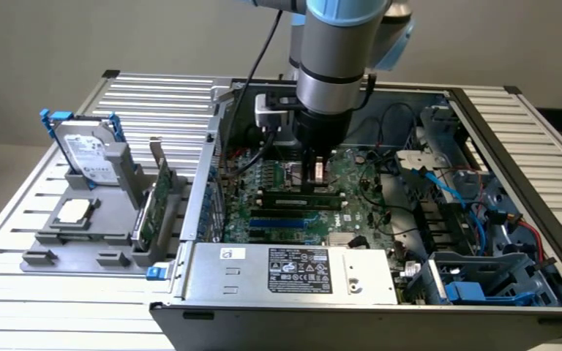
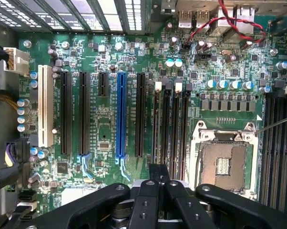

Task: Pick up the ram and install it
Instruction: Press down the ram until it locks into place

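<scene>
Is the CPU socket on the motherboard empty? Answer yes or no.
Yes. In the wrist view the CPU socket sits bare inside its metal frame, with no processor or cooler over it.

My silver cylindrical metal arm (image 1: 332, 55) has a light blue joint cap and a black cable alongside. Below it, my black metal gripper (image 2: 158, 183) has rounded linkage bars with small silver screws.
</scene>
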`<action>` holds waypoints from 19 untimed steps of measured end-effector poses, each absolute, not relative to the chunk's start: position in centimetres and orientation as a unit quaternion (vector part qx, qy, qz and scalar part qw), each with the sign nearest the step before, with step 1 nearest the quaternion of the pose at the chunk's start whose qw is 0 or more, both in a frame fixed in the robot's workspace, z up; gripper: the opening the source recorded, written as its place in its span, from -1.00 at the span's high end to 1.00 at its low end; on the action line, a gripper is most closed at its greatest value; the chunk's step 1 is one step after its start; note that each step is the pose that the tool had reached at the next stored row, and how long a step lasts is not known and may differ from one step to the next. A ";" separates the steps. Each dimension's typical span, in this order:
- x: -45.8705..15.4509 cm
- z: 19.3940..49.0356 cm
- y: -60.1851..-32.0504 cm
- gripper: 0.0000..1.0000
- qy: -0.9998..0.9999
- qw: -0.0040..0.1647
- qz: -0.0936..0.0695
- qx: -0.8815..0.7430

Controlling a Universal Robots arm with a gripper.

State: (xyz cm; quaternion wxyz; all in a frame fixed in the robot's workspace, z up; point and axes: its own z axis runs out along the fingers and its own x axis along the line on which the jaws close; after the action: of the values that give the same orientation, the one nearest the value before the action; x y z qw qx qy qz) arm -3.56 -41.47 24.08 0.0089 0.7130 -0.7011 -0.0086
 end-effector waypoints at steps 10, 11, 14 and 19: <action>-3.7 23.7 -41.3 0.79 -0.701 0.007 -0.010 0.713; -3.7 23.7 -41.3 0.79 -0.701 0.007 -0.010 0.713; -3.7 23.5 -41.2 0.79 -0.701 0.007 -0.011 0.713; -3.7 22.9 -41.0 0.79 -0.701 0.007 -0.010 0.713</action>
State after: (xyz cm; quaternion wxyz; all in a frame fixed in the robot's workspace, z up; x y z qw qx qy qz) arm -3.70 -40.96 22.87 0.0072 0.7130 -0.7010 -0.0104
